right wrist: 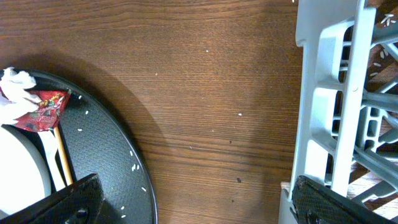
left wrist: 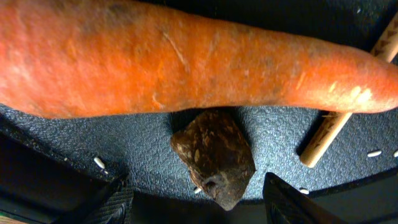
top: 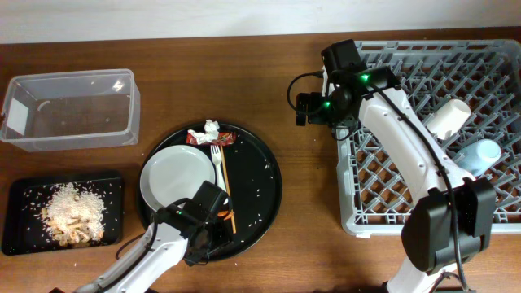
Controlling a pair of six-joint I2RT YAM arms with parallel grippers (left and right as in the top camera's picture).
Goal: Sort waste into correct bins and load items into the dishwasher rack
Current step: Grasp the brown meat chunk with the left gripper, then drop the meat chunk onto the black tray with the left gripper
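Left wrist view is filled by the long orange carrot [left wrist: 186, 62], lying flat on the bumpy floor of the large round black tray [left wrist: 143, 143]. A small dark brown lump [left wrist: 214, 155] sits just below the carrot and touches it. The left gripper [left wrist: 196, 208] is down low over the tray. Its two fingers [left wrist: 115, 202] are spread apart with nothing in them, one on each side of the lump. I think it is held this way so it can close on the lump or the carrot. A thin wooden chopstick [left wrist: 329, 130] lies beside the carrot's thin end. From overhead, a round white plate [top: 175, 179], a white plastic fork [top: 216, 156], a red snack wrapper [top: 198, 137] and a crumpled white tissue [top: 212, 127] share the same tray, like leftovers from a meal. To the left of the round tray, a shallow black rectangular tray [top: 24, 195] holds white rice [top: 73, 212], so food scraps probably go there. Right of the round tray stands the big grey plastic rack [top: 383, 187]. The right gripper [right wrist: 199, 208] hangs between the two, spread wide and empty.
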